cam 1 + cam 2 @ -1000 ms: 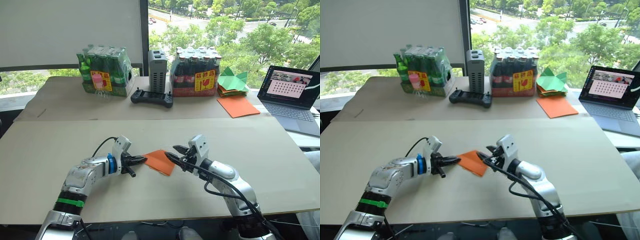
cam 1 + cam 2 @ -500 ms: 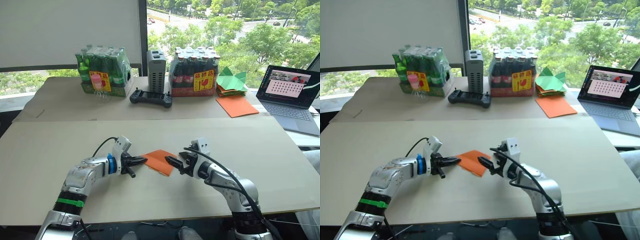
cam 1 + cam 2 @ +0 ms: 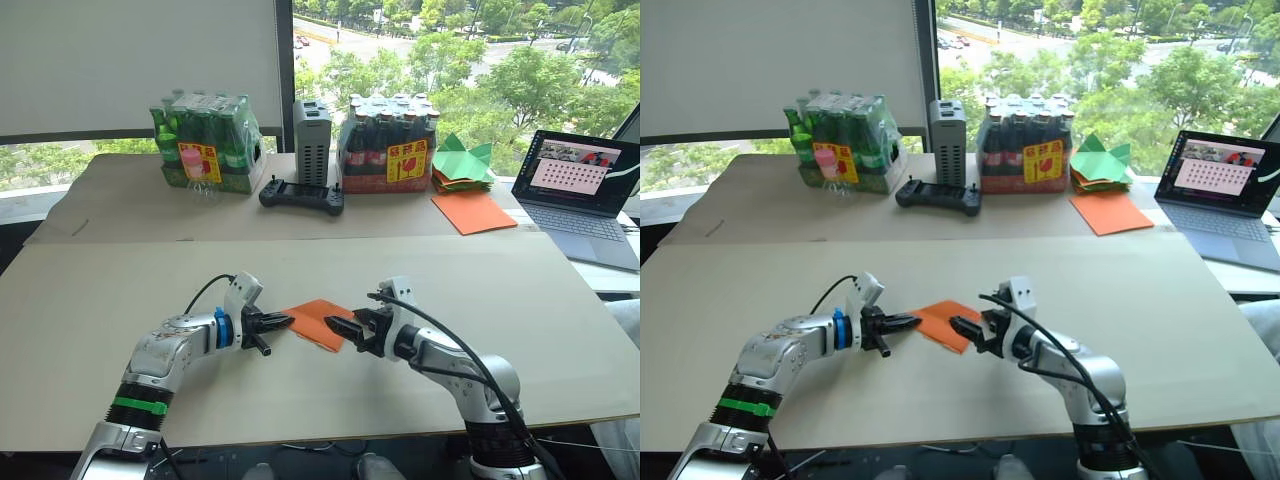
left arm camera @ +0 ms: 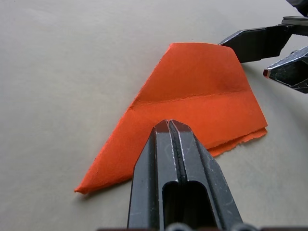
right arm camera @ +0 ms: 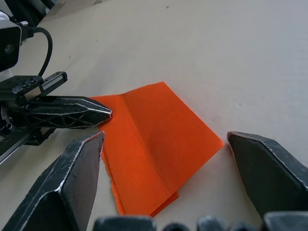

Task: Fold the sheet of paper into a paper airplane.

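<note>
I see the sheet of paper (image 3: 318,322) lying flat on the near table (image 3: 90,300), folded into a small orange wedge with one straight crease across it and layered edges at one end. It sits between my two grippers, near the front middle of the table. My left gripper (image 4: 169,126) has its two fingers pressed together, the tips resting on the paper's near edge; I can't tell whether any paper is caught between them. My right gripper (image 5: 163,139) is spread wide, one finger on each side of the wedge's far end, apart from the paper. At the back I see a green bottle pack (image 3: 207,141), a dark bottle pack (image 3: 390,143), a grey box (image 3: 312,142), a black controller (image 3: 302,194), green paper shapes (image 3: 464,160) above a smooth orange sheet (image 3: 476,212), and a laptop (image 3: 583,190) at the right.
</note>
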`<state>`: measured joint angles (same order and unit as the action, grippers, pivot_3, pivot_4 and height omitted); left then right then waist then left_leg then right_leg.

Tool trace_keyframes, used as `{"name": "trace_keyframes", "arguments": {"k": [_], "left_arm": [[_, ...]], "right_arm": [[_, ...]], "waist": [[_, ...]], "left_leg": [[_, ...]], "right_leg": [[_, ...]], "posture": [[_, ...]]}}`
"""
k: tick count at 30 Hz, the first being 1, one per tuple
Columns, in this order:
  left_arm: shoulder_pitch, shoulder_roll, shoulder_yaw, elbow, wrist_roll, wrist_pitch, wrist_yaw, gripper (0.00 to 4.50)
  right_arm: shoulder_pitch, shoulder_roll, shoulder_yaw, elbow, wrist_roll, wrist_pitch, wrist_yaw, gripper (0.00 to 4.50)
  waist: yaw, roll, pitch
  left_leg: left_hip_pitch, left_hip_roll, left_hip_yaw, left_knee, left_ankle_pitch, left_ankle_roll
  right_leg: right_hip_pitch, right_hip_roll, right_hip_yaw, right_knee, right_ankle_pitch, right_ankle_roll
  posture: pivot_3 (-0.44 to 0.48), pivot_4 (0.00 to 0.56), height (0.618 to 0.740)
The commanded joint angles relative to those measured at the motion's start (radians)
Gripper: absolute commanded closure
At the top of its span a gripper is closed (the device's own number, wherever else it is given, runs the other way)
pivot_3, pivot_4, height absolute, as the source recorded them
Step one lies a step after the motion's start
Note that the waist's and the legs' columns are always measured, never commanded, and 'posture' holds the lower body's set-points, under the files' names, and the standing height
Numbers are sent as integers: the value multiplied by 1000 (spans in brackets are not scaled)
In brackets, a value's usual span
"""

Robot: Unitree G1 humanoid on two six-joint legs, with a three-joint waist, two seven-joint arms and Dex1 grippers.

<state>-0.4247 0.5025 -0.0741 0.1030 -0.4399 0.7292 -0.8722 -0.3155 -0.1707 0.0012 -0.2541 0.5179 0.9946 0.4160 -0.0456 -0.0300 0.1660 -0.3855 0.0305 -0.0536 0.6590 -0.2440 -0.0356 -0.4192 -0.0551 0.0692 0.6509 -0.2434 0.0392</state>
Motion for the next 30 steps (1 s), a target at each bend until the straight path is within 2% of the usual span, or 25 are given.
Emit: {"name": "trace_keyframes", "arguments": {"k": [1,6,9,19,20,24,27,30], "left_arm": [[21,-2,-18,0,14,21,6,4500],[25,0,-16,-4,13,23,7,4500],[28,1,-16,-7,12,25,7,4500],[31,0,-18,-9,13,25,6,4500],[31,0,-18,-9,13,25,6,4500],[27,-1,-19,-6,13,24,4,4500],[26,-2,-18,-5,13,25,4,4500],[25,-2,-18,-7,11,27,3,4500]], "right_arm": [[-5,1,12,-38,39,18,13,13],[-7,-1,11,-34,48,8,10,13],[-10,5,6,-33,46,-10,7,828],[-3,-18,27,-47,25,-52,34,4311],[-1,-26,37,-49,14,-70,42,4455],[15,-104,139,-72,-79,-204,100,4455],[47,-204,275,-72,-231,-410,170,4455],[57,-254,346,-36,-351,-585,187,4455]], "waist": [[0,0,0],[0,0,0],[0,0,0],[0,0,0],[0,0,0],[0,0,0],[0,0,0],[1,0,0]], "left_leg": [[0,0,0,0,0,0],[0,0,0,0,0,0],[0,0,0,0,0,0],[0,0,0,0,0,0],[0,0,0,0,0,0],[0,0,0,0,0,0],[0,0,0,0,0,0],[-1,0,0,0,0,0]], "right_leg": [[0,0,0,0,0,0],[0,0,0,0,0,0],[0,0,0,0,0,0],[0,0,0,0,0,0],[0,0,0,0,0,0],[0,0,0,-1,0,0],[0,0,0,-1,0,1],[0,0,0,-2,0,1]], "posture": [[0,150,740],[0,150,740],[0,150,740],[0,150,740],[0,150,740],[0,150,740],[0,150,740],[0,150,740]]}}
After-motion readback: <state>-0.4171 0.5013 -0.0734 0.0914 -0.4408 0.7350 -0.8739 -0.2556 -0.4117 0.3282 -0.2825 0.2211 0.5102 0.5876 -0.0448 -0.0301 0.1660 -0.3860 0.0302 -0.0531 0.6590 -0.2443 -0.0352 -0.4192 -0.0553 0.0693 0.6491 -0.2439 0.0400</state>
